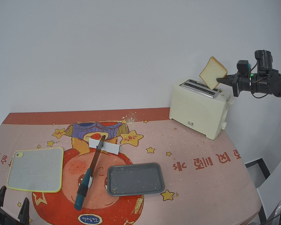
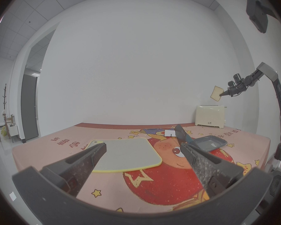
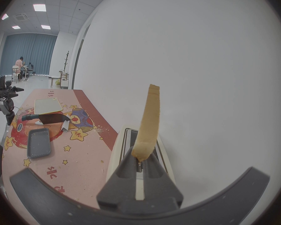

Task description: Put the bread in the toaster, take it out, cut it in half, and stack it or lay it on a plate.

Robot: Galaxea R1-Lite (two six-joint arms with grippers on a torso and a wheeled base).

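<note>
A slice of bread hangs tilted in the air just above the cream toaster at the table's back right. My right gripper is shut on the slice's lower corner; the right wrist view has the bread edge-on over the toaster's slots, pinched at my right gripper. My left gripper stands open low over the table's front left, with nothing between its fingers. A grey plate lies at the front middle. A teal-handled knife rests on a white stand beside a pale cutting board.
Crumbs lie scattered near the toaster and along the table's back edge. A white wall stands close behind the table. The table's right edge drops off just past the toaster.
</note>
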